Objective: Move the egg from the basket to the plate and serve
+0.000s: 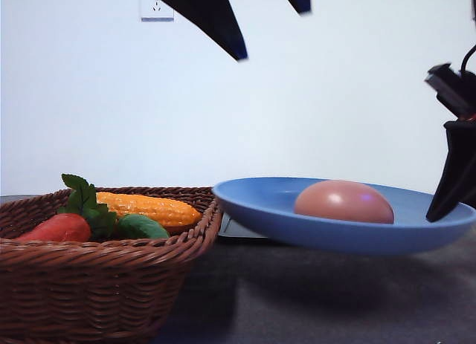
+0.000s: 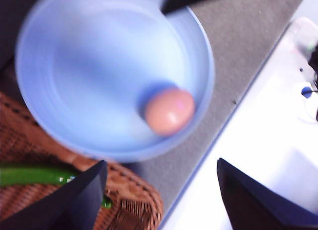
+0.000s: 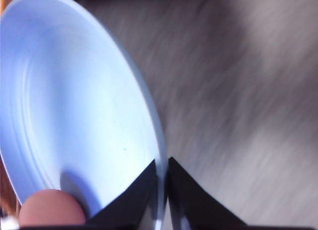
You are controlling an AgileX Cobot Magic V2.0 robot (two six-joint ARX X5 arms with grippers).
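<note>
The pinkish-tan egg (image 1: 343, 201) lies in the light blue plate (image 1: 260, 203), toward the plate's right half. The plate hangs level above the dark table, its left edge next to the brown wicker basket (image 1: 97, 262). My right gripper (image 1: 440, 209) is shut on the plate's right rim; the right wrist view shows its fingers (image 3: 161, 165) pinching the plate (image 3: 74, 91) edge beside the egg (image 3: 49, 207). My left gripper (image 1: 271, 33) hangs open high above the plate, holding nothing. In the left wrist view the left gripper (image 2: 161, 161) looks down on the egg (image 2: 169, 111), plate (image 2: 99, 66) and basket (image 2: 134, 200).
The basket holds a red carrot-like vegetable (image 1: 59, 226), a yellow corn cob (image 1: 149, 209) and a green vegetable (image 1: 141, 226). A flat dark object (image 1: 236, 229) lies on the table under the plate. A white surface (image 2: 268, 115) borders the grey table top.
</note>
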